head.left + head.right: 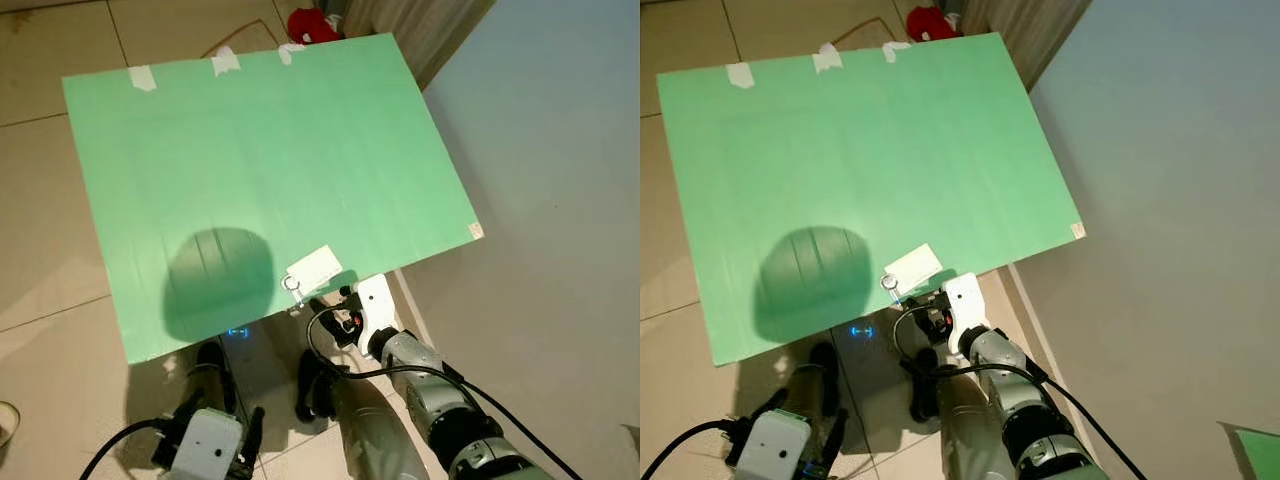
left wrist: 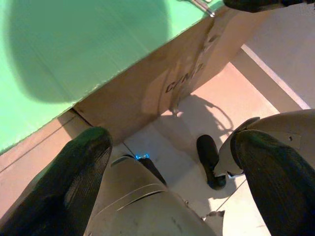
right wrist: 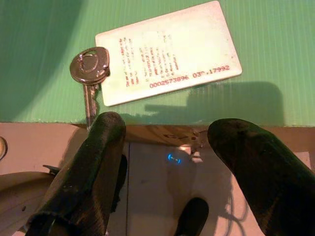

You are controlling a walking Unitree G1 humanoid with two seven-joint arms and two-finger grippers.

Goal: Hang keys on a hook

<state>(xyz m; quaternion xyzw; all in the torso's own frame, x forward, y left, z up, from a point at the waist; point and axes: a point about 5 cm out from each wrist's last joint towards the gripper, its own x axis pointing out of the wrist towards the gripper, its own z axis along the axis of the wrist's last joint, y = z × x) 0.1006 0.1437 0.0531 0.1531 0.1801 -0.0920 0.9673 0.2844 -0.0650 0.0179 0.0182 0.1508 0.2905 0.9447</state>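
A silver key [image 3: 89, 66] on a ring with a white printed card [image 3: 167, 51] lies flat at the near edge of a green board [image 1: 260, 150]. In the eye views the key [image 1: 292, 284] and card [image 1: 314, 266] sit just beyond my right gripper [image 1: 332, 305]. That gripper [image 3: 170, 128] is open, its two black fingers just short of the board's edge and not touching the key. My left gripper [image 2: 172, 162] hangs open low on the left, below the board, holding nothing.
The green board rests on a cardboard box [image 2: 162, 88] and has tape strips [image 1: 225, 62] at its far edge. A grey-blue wall [image 1: 550, 200] rises on the right. A red object [image 1: 315, 25] lies beyond the board. Tiled floor [image 1: 40, 200] surrounds it.
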